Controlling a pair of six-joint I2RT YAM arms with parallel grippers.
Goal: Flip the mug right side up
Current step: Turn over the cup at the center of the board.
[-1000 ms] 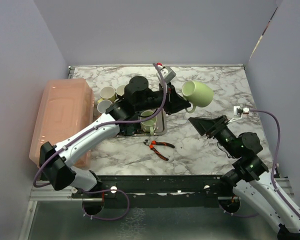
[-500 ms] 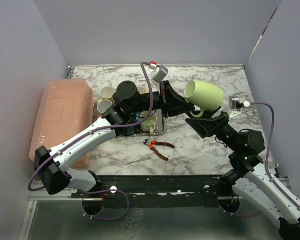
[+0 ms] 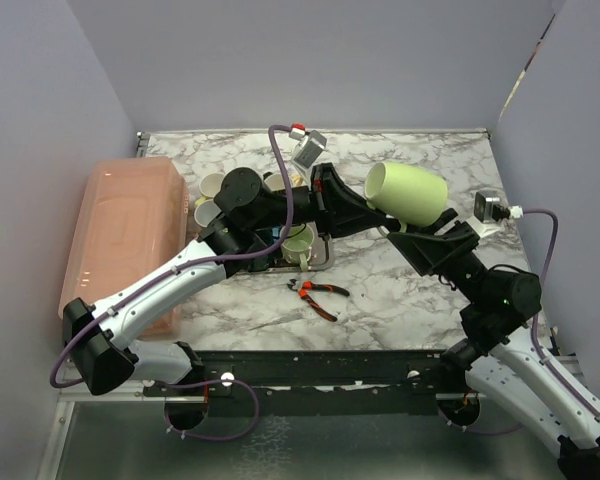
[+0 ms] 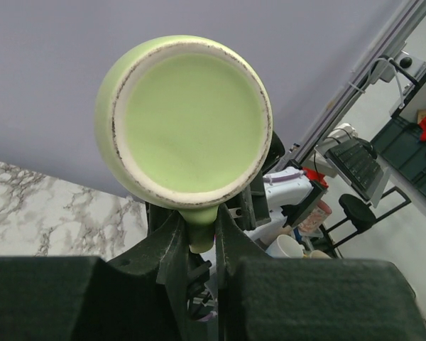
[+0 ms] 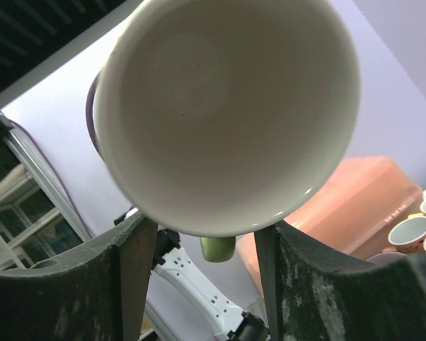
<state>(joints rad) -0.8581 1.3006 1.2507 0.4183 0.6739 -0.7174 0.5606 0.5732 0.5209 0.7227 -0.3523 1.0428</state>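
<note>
A light green mug (image 3: 408, 193) hangs in the air on its side above the right half of the marble table. My left gripper (image 3: 372, 214) is shut on its handle (image 4: 201, 236). The left wrist view shows the mug's base (image 4: 192, 131) facing the camera. My right gripper (image 3: 423, 237) is open just below and to the right of the mug. In the right wrist view the mug's open mouth (image 5: 227, 106) faces the camera, with the right gripper (image 5: 206, 245) open, one finger (image 5: 135, 263) on each side of the lower rim. I cannot tell if the fingers touch it.
A pink lidded bin (image 3: 120, 235) stands at the left. A metal tray (image 3: 320, 263) under the left arm holds a green cup (image 3: 298, 243). Cream cups (image 3: 213, 187) sit beside it. Orange-handled pliers (image 3: 318, 292) lie in front of the tray.
My left arm has lifted the mug a little. My right gripper has risen and moved up to the mug's mouth.
</note>
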